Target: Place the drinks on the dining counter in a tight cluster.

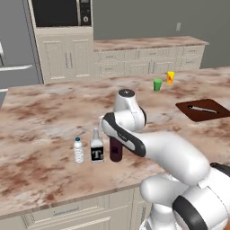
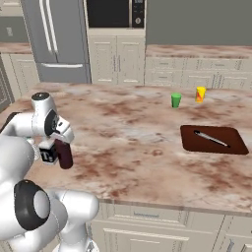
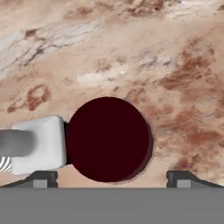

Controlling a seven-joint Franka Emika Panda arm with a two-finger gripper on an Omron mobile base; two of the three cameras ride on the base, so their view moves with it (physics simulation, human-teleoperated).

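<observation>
Three drinks stand in a close row near the front edge of the dining counter (image 1: 45, 112): a clear water bottle (image 1: 78, 150), a white bottle with a white "T" on a black label and a dark maroon bottle (image 1: 116, 150). My gripper (image 2: 63, 140) hangs straight above the maroon bottle (image 2: 65, 156) and is open. In the hand view the bottle's round dark top (image 3: 107, 139) sits between my fingertips (image 3: 41, 177), with a gap on each side. The white bottle (image 3: 39, 144) stands just left of it.
A green cup (image 1: 157, 84) and a yellow-orange cup (image 1: 170, 77) stand at the far right of the counter. A dark cutting board (image 1: 203, 110) with a knife lies at the right. Cabinets, a fridge and a wall oven line the back.
</observation>
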